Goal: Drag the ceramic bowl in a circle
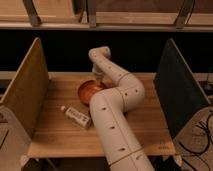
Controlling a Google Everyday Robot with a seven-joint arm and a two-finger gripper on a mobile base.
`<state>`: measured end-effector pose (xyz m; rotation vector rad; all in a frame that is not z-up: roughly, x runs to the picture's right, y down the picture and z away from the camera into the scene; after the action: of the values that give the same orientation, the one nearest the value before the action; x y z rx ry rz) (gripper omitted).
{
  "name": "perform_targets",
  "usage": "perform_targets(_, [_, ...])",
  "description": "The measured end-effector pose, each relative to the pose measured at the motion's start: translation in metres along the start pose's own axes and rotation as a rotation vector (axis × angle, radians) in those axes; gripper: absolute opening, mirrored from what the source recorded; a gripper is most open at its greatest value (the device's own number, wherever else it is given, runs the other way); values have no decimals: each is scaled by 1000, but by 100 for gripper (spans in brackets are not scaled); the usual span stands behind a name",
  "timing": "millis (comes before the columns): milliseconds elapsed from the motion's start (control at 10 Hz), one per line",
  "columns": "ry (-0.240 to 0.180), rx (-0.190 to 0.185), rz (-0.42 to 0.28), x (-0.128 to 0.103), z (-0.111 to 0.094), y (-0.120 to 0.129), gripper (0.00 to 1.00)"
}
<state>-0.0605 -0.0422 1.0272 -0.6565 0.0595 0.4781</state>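
While the arm reaches across the table [55, 135], here is the state of things.
Gripper: the gripper [98, 76] is down at the far rim of the ceramic bowl [89, 91], at the far middle of the table.
Fingers: clenched, apparently hooked on the bowl's far edge; the exact contact is hidden.
Bowl: left of centre, partly covered by the arm.
Bottle: a small white bottle [76, 116] lies nearer, to the left.
Progress: the drag looks under way; how much of the circle remains cannot be told.
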Motion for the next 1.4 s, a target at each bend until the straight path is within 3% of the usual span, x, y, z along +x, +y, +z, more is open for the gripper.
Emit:
perform_targets(200, [-42, -15, -53, -28, -4, 12, 0])
perform_targets(400, [-55, -49, -84, -38, -12, 26, 0])
perform_targets(600, [-30, -80, -72, -27, -16, 33, 5])
perform_targets(1400, [-30, -81, -69, -27, -16, 33, 5])
